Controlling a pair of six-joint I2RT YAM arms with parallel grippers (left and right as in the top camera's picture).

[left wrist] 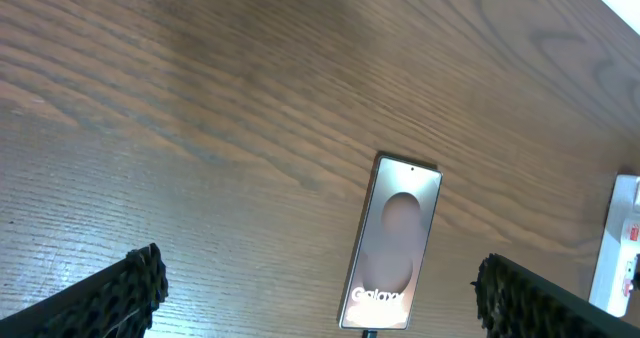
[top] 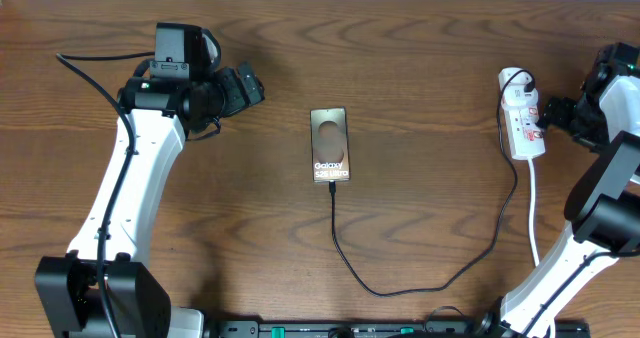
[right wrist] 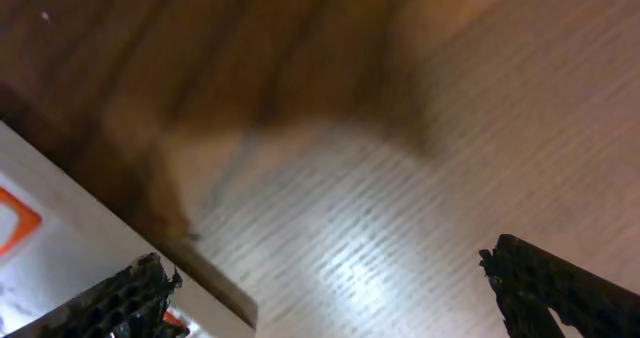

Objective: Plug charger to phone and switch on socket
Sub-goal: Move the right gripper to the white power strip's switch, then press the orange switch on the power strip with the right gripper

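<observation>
Overhead, you see the phone point(top: 329, 144) lying flat in the middle of the desk point(top: 420, 38), face up, Galaxy lettering at its near end. The charger point(top: 345, 258) meets the phone's near short edge, loops right and climbs to the socket point(top: 521, 126) at the desk's right side; whether its tip is seated you cannot tell. Your left gripper point(top: 252, 88) is spread wide, holding nothing, well left of the phone. Your right gripper point(top: 553, 116) is spread too, empty, just beside the socket's right edge. Right wrist shows the socket's white corner, blurred.
</observation>
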